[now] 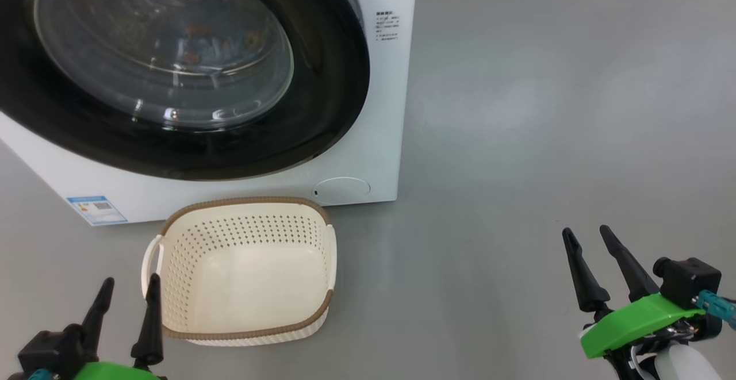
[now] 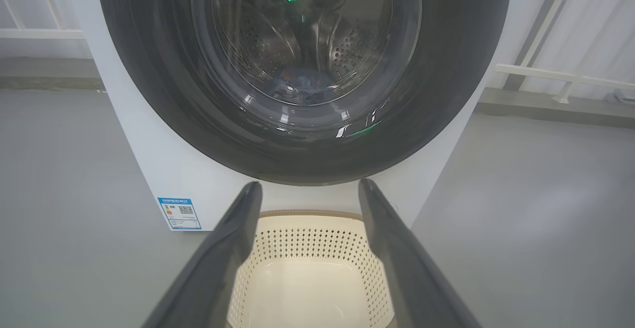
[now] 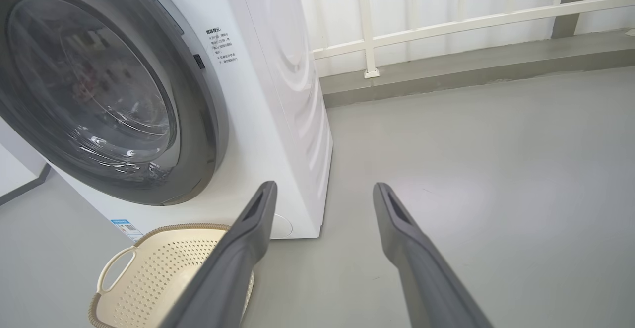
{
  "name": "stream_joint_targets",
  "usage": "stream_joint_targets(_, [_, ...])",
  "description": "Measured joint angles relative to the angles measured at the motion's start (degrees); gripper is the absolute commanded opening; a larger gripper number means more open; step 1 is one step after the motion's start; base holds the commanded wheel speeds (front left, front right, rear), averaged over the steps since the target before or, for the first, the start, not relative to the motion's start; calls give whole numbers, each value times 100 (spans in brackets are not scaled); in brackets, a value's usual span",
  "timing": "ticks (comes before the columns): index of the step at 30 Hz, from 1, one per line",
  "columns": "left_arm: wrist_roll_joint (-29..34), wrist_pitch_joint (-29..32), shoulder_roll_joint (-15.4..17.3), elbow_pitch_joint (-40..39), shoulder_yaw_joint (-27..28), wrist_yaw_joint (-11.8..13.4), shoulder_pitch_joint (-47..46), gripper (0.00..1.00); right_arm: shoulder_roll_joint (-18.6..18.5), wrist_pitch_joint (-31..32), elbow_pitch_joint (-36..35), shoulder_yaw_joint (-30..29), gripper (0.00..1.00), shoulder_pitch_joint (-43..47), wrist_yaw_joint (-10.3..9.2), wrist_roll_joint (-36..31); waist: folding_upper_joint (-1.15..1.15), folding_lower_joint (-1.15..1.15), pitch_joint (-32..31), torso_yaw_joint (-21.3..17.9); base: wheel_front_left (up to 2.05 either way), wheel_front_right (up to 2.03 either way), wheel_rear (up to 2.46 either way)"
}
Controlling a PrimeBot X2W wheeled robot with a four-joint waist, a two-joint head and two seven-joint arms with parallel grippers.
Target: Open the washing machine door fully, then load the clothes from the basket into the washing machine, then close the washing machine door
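Observation:
The washing machine stands at the upper left with its door shut flush against the front. Through the glass porthole I see the clothes lying in the steel drum, with orange specks of print. On the floor in front of the machine sits the cream basket, with nothing in it. My left gripper is open at the basket's near left corner, above its inside in the left wrist view. My right gripper is open over bare floor, far right of the basket.
A blue label sticker and a round flap mark the machine's lower front. Grey floor stretches to the right. A white railing above a low grey curb runs behind the machine.

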Motion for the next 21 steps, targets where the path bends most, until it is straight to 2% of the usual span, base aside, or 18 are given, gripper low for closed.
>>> stream_joint_targets(21, [56, 0, -18, -11, 133, 0, 144, 100, 5, 0, -69, -156, 100, 292, 0, 0, 0, 0, -112, -21, 0, 0, 0])
